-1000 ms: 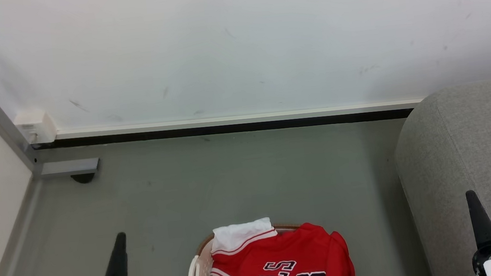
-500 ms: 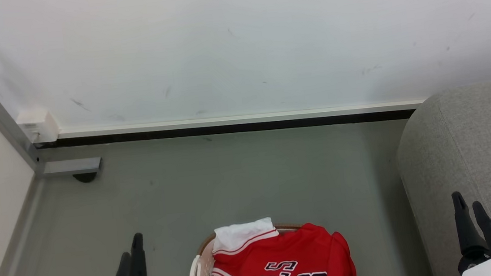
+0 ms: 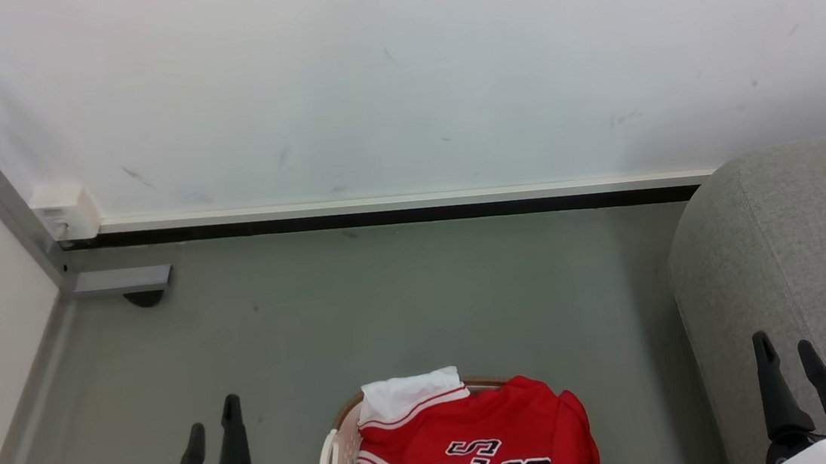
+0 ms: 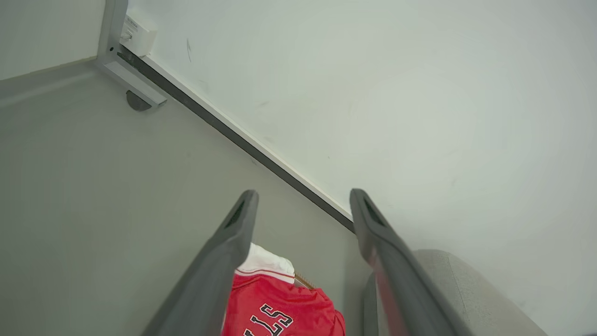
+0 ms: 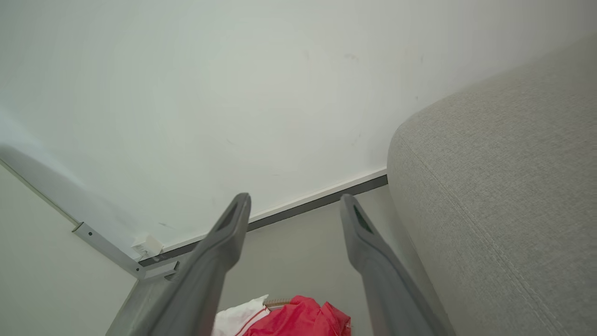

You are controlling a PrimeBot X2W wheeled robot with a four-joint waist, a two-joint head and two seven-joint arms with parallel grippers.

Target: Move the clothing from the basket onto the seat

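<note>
You see the red jersey (image 3: 478, 438) heaped over the basket (image 3: 336, 459) at bottom centre, on the grey floor (image 3: 389, 302). Your left claw (image 3: 213, 414) stands left of it, your right claw (image 3: 781, 342) against the sofa (image 3: 793, 241), both spread and empty.

We hold left gripper (image 3: 213, 418) low at our left, fingers parted wide, pointing forward, nothing between them. Right gripper (image 3: 782, 344) low at our right, fingers likewise parted, empty.
</note>
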